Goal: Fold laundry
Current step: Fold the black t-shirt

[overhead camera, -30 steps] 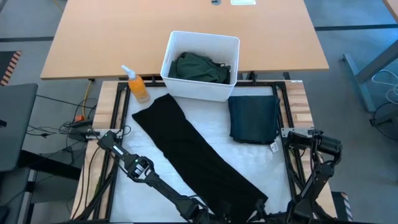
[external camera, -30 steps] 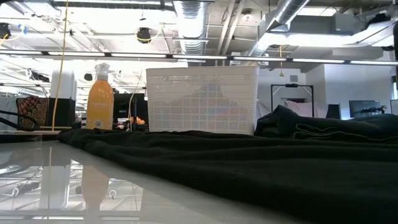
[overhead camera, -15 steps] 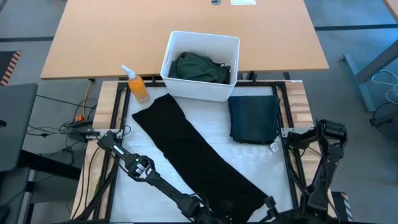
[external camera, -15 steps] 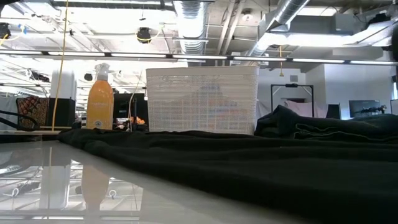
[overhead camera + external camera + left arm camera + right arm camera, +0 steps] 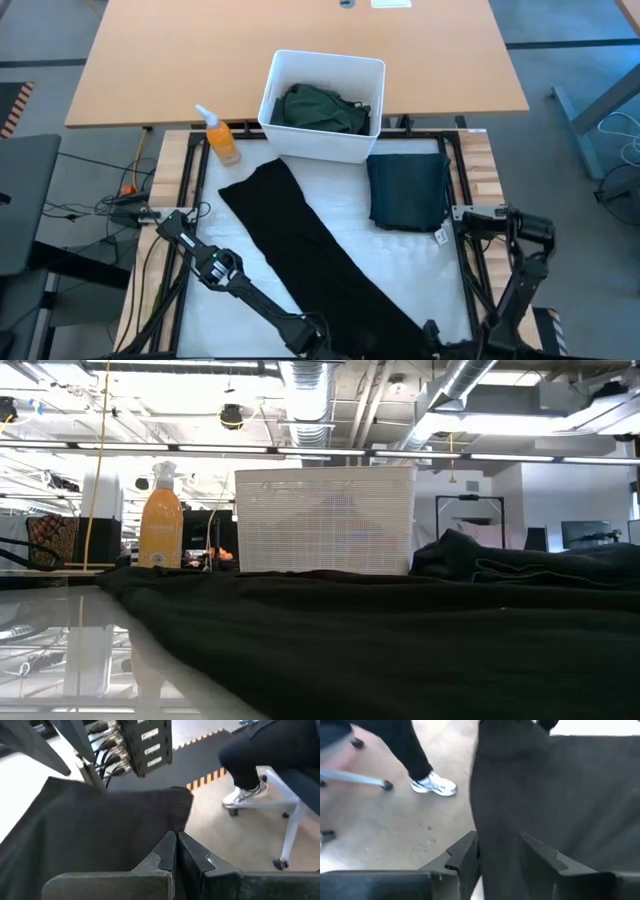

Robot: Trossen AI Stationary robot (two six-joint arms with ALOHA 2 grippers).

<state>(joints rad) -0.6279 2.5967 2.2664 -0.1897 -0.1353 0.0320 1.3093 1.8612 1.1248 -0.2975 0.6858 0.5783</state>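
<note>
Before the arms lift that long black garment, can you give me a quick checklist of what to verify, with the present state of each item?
1. Left gripper shut on the black trousers: ok, jaws pressed together at the cloth's edge.
2. Right gripper on the trousers: cannot tell, cloth lies between its jaws but a firm pinch is not shown.
3. Trousers free of the white bin: ok, their far end lies short of it.
4. Trousers free of the folded dark garment: ok, apart.
5. Orange spray bottle out of the way: ok, at the table's far left corner.
</note>
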